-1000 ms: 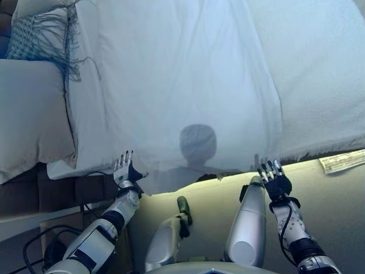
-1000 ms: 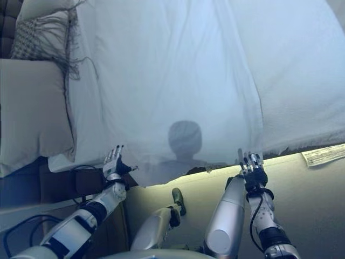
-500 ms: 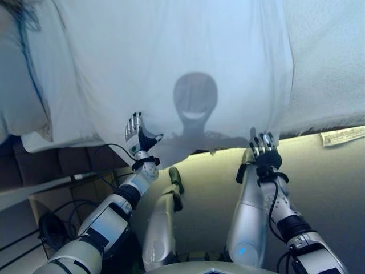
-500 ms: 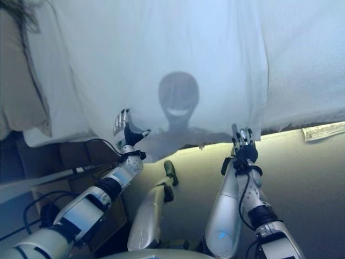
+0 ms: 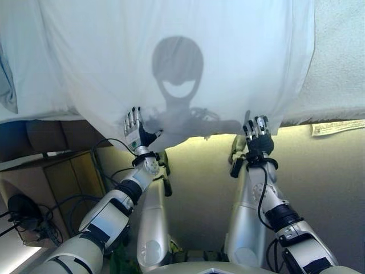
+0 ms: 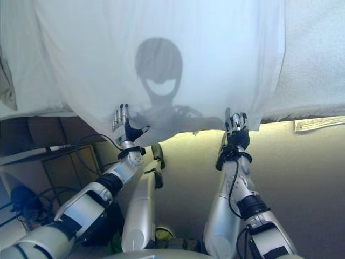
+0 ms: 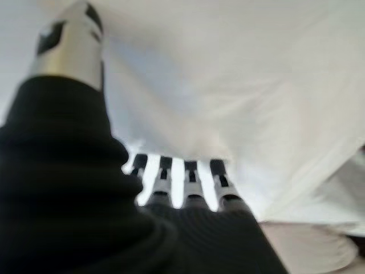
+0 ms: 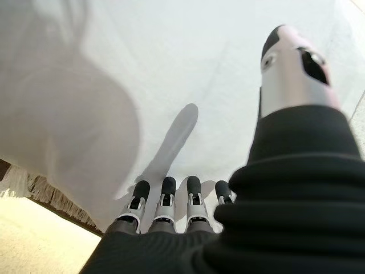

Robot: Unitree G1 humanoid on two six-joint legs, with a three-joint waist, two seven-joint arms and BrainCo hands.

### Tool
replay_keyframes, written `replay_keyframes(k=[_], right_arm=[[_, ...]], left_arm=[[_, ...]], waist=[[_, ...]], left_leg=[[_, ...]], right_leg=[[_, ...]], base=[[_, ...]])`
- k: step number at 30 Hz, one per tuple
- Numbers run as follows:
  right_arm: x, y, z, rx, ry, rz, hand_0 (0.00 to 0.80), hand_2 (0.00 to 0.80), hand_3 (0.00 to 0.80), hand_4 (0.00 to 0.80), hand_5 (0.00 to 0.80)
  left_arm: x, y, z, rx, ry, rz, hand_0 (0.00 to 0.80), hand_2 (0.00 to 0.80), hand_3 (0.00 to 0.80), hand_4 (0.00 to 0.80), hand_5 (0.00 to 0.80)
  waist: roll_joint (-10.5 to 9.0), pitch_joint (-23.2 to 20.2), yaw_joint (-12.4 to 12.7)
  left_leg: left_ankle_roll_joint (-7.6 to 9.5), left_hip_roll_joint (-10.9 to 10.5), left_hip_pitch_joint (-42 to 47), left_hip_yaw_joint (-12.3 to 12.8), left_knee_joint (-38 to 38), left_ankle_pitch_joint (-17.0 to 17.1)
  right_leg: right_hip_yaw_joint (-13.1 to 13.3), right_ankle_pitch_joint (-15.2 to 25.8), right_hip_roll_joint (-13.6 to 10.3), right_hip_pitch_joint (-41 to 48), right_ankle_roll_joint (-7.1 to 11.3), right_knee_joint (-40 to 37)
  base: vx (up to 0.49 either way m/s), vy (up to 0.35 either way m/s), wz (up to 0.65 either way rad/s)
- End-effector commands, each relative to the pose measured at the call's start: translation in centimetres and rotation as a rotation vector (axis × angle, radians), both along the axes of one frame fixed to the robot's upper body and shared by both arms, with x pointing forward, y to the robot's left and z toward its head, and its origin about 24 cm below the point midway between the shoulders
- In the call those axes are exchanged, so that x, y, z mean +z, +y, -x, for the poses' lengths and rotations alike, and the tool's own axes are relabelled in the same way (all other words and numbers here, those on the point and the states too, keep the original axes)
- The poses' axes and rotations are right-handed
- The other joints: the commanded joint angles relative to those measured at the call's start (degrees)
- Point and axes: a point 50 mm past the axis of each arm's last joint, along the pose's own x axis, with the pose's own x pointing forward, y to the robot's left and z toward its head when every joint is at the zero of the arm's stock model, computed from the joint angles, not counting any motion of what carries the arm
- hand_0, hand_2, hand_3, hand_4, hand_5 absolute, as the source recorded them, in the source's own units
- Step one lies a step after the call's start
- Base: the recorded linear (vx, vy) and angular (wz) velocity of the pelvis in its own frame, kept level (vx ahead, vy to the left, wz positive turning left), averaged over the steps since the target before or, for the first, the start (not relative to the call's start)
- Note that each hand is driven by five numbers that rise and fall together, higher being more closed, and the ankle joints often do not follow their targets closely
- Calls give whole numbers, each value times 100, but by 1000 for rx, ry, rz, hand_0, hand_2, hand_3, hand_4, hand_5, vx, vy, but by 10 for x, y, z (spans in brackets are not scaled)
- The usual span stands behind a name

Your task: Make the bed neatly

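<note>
At the near edge of the bed, our left hand (image 5: 136, 130) and right hand (image 5: 258, 136) reach up with straight fingers, holding nothing, fingertips at the hanging hem of the white sheet (image 5: 188, 63). It drapes over the bedside; a textured coverlet (image 5: 342, 68) lies at right. We judge an uneven tug could pull the sheet askew or bunch it.

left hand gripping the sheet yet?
No, in the left wrist view the left hand has straight fingers over the white sheet's edge, not curled on it.
</note>
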Motion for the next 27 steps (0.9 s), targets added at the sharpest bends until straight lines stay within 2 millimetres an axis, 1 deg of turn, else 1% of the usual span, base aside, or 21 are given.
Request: replay_keyframes(k=[1,2,3,6,9,10,11,13,17,21,23,27], right_arm=[[15,16,-1,32,-119,-45,0,0,0,0,0],[14,15,0,31,-122,-47,0,0,0,0,0],[13,14,1,31,-123,-47,0,0,0,0,0],[9,11,5,24,-120,-47,0,0,0,0,0],[4,8,8,17,-111,-45,0,0,0,0,0],[3,7,9,17,-106,-44,0,0,0,0,0],[2,5,9,14,-107,-43,0,0,0,0,0],[-1,2,11,10,-101,-40,0,0,0,0,0],[-6,-6,13,7,-82,-26,0,0,0,0,0],[-10,-14,16,2,-59,-3,0,0,0,0,0],[-9,-18,15,-2,-56,15,0,0,0,0,0],[2,-17,6,-8,-61,49,0,0,0,0,0]], left_arm=[[-55,40,35,133,262,80,0,0,0,0,0],[-64,40,43,130,301,88,0,0,0,0,0],[-68,40,46,127,311,88,0,0,0,0,0],[-86,41,65,137,366,122,0,0,0,0,0],[-88,44,72,177,317,163,0,0,0,0,0],[-88,44,73,181,313,164,0,0,0,0,0],[-84,45,70,195,266,177,0,0,0,0,0],[-74,47,65,218,169,189,0,0,0,0,0],[-44,52,49,256,-35,203,0,0,0,0,0],[-15,54,37,271,-210,200,0,0,0,0,0],[-1,53,31,265,-278,187,0,0,0,0,0],[15,51,21,255,-322,202,0,0,0,0,0]], waist=[[-298,189,237],[-287,189,257],[-281,189,263],[-236,189,292],[-205,189,299],[-185,189,325],[-189,189,292],[-160,189,283],[-60,188,234],[88,11,204],[175,-40,188],[294,-15,157]], left_leg=[[344,-138,-762,-160,673,290],[351,-151,-725,-165,652,289],[352,-157,-706,-167,644,288],[353,-164,-554,-151,577,292],[356,-144,-371,-112,505,301],[320,-104,-252,-126,528,141],[354,-145,-254,-89,460,303],[348,-138,-96,-58,434,285],[333,-137,293,20,385,241],[329,-214,589,94,293,214],[331,-270,647,116,258,214],[339,-359,534,118,279,270]], right_leg=[[204,1774,-530,601,1098,-1949],[185,1760,-539,635,1095,-1948],[177,1759,-542,654,1095,-1953],[151,1735,-575,771,1100,-1950],[146,1697,-596,910,1095,-1948],[169,1532,-564,998,1153,-1874],[139,1689,-616,999,1091,-1966],[134,1673,-657,1112,1082,-1955],[167,1633,-746,1357,1051,-1895],[206,1623,-819,1503,1029,-1888],[255,1626,-832,1515,1020,-1894],[370,1620,-815,1366,1002,-1822]], base=[[0,0,0],[0,0,0],[0,0,0],[0,0,0],[33,11,2],[20,33,3],[21,34,1],[-5,49,3],[51,68,3],[87,96,0],[46,104,7],[-17,90,7]])
